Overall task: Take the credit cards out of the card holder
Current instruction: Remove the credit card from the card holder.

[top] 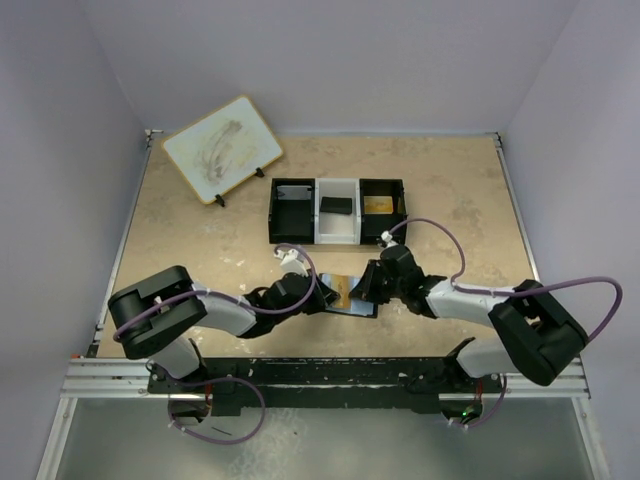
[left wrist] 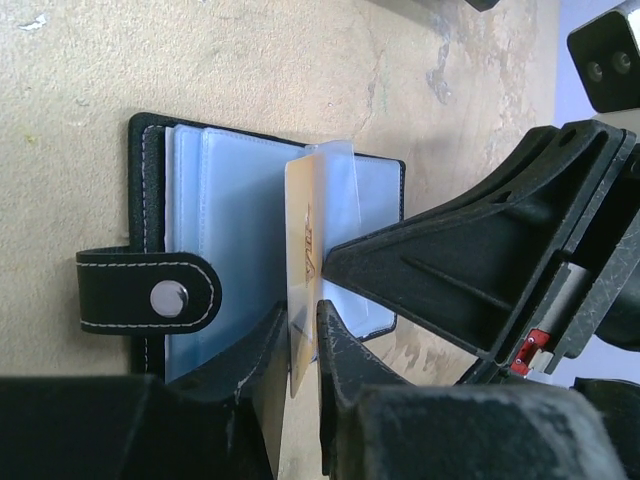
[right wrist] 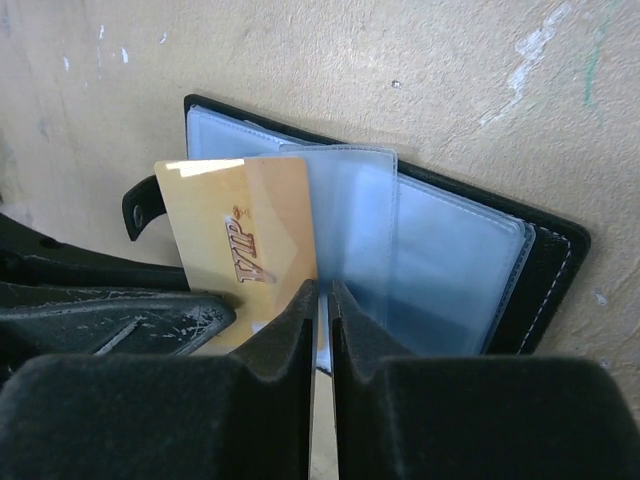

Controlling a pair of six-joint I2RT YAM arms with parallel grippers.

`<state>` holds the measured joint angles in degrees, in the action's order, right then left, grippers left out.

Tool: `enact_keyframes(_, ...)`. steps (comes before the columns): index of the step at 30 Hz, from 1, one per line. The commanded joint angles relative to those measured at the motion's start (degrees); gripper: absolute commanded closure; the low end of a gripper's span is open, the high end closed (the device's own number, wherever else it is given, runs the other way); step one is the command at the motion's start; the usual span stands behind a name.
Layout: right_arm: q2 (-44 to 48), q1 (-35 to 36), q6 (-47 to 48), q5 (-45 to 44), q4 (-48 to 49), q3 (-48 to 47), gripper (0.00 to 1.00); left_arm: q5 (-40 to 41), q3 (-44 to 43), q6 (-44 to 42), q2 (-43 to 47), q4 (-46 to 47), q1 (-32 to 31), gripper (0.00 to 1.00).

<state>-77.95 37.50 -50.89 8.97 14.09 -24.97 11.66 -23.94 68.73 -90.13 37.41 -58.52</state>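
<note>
From above, the card holder [top: 358,300] sits open by the middle of the near edge of the table [top: 200,240]. Left wrist: left fingers [left wrist: 345,360] are clamped on the gold card [left wrist: 300,240] at its free edge, which looks like the right spot for something stiff, thin and slick. Right wrist: right fingers [right wrist: 285,335] pinch the floppy clear sleeve [right wrist: 350,230] beside it.

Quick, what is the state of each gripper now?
Left gripper: closed on the gold card.
Right gripper: closed, apparently pinching a clear sleeve of the card holder.
</note>
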Motion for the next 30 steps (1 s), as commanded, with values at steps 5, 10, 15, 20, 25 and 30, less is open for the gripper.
enact_keyframes(5,-0.78,0.11,-2.18,0.82,1.47,4.67,0.89,-2.33,-3.83,-1.96,-3.27,1.93,0.16,0.82)
enact_keyframes(10,0.91,0.12,-2.20,-0.14,0.26,3.93,0.89,-1.54,-3.71,-2.12,-2.52,0.94,0.16,1.00)
enact_keyframes(15,4.09,-0.03,-0.46,-3.06,-3.90,0.91,0.87,2.35,-1.40,-2.68,3.68,-4.35,0.21,1.00)
enact_keyframes(20,7.57,-0.12,1.09,-1.55,-3.28,-1.39,0.81,3.46,-0.08,-4.26,9.12,-9.87,0.16,1.00)
enact_keyframes(25,9.30,-0.44,1.86,2.26,-0.12,-2.13,0.74,3.35,1.44,-4.26,13.35,-10.22,0.16,1.00)
enact_keyframes(30,10.29,-2.44,-0.10,8.56,7.76,1.02,0.58,2.55,1.40,-5.11,16.20,-9.86,0.16,1.00)
